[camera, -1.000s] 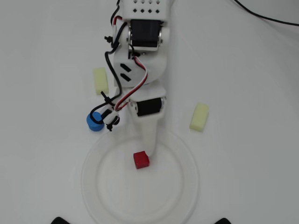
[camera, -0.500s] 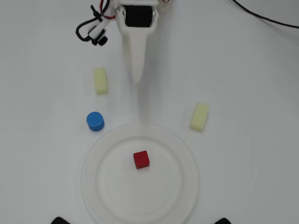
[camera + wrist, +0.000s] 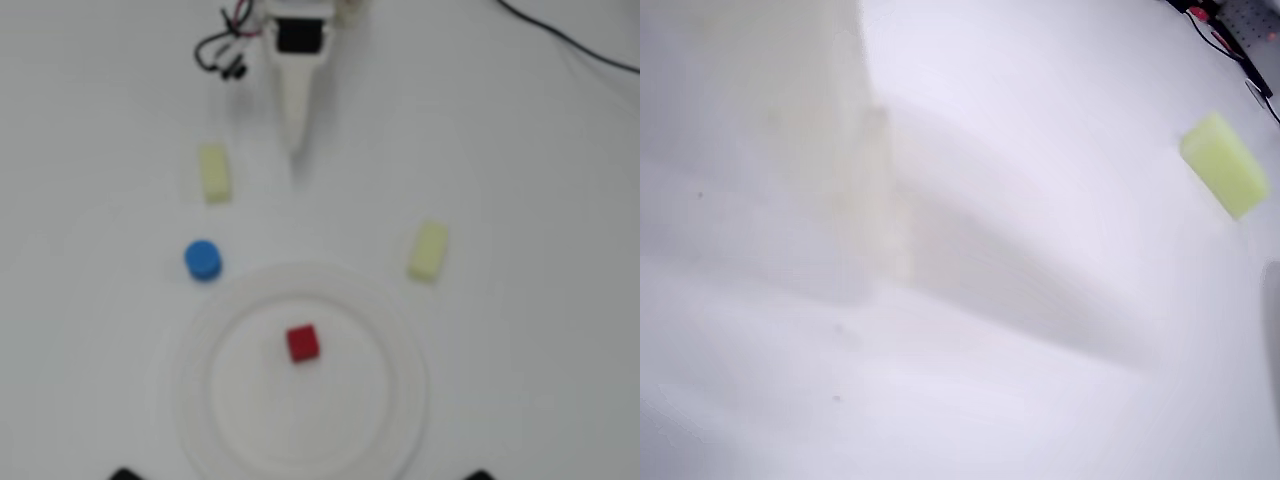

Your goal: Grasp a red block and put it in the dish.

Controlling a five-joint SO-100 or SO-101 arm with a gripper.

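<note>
At the bottom of the overhead view lies one dish [image 3: 300,440], round and white, resting on the white surface [image 3: 540,150]. One red block [image 3: 302,343] sits inside it, a little above the middle of its flat centre, with nothing touching it. Just beyond the dish's upper left rim stands one blue cylinder [image 3: 203,260], apart from the rim. Two pale yellow blocks lie farther up: one [image 3: 428,250] near the dish's upper right rim, the other [image 3: 214,172] above the blue cylinder. At the top edge the hand [image 3: 295,140] points down toward the dish, well apart from every object and holding nothing; whether its fingers are parted or together cannot be told. The wrist view is blurred, showing one yellow block [image 3: 1226,164] at the right.
</note>
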